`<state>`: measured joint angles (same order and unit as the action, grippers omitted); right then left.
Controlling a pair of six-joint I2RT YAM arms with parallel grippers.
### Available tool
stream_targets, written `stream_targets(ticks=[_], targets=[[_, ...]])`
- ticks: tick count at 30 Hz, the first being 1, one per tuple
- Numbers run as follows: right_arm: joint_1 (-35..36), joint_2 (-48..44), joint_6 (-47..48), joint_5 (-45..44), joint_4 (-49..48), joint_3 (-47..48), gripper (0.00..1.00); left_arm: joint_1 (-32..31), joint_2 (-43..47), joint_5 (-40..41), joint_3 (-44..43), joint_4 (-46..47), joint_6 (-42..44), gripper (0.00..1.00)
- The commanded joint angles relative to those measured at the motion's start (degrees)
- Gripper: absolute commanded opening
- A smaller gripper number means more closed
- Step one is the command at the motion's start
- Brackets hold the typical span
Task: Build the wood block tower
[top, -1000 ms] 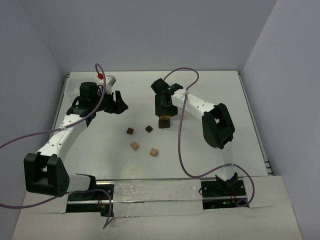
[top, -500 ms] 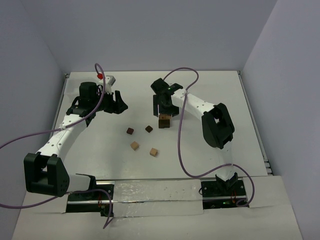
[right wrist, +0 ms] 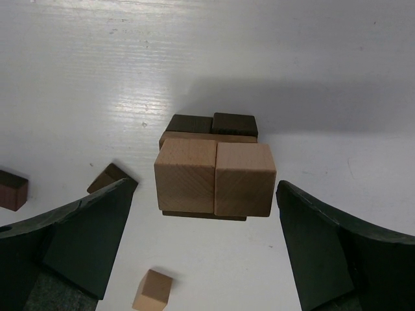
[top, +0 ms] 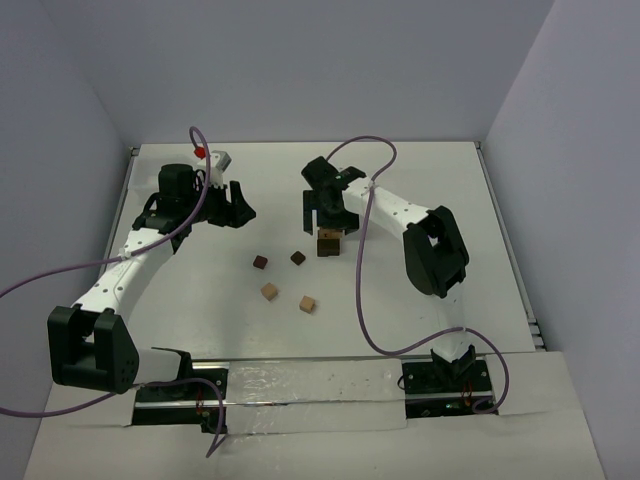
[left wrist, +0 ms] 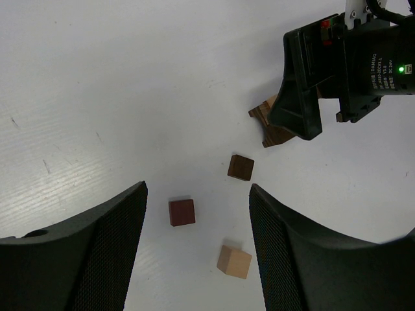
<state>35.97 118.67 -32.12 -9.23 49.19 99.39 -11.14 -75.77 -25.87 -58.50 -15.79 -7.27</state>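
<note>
Your right fingers (right wrist: 78, 240) are hanging spread wide and empty straight over the compact tower of tan and dark brown wooden cubes (right wrist: 214, 172), one finger off each end, touching nothing. The tower's top pair of light tan cubes is sitting flush side by side, so its long axis is running across the gap from finger to finger; dark layers are showing underneath. It's standing toward the far middle of the white, faintly ribbed desk (top: 470, 190). Loose pieces are lying to its near-left: a dark brown wooden cube (top: 297, 257) just beside it, a reddish-brown wooden cube (top: 260, 262), a light tan wooden cube (top: 269, 291), and a second tan wooden cube (top: 307, 303). All are looking smooth, flat-faced and sharp-edged, so I'm expecting easy gripping. Your left fingers (left wrist: 97, 253) are also gaping wide and holding nothing, with the reddish-brown one lying well beyond them. I'm judging the right arm nearer the loose pieces.
</note>
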Motion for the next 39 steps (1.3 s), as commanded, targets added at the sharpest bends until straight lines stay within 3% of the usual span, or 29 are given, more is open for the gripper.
stream_targets(ticks=[1,39], targets=[[-0.3,0.7,-0.3,0.5,-0.1,2.5,0.98,0.4,0.4,-1.5,-0.2,2.7,-0.4,0.71],[0.4,1.5,-0.2,0.9,-0.1,3.1,0.96,0.7,0.4,-2.0,0.0,2.9,-0.5,0.7]])
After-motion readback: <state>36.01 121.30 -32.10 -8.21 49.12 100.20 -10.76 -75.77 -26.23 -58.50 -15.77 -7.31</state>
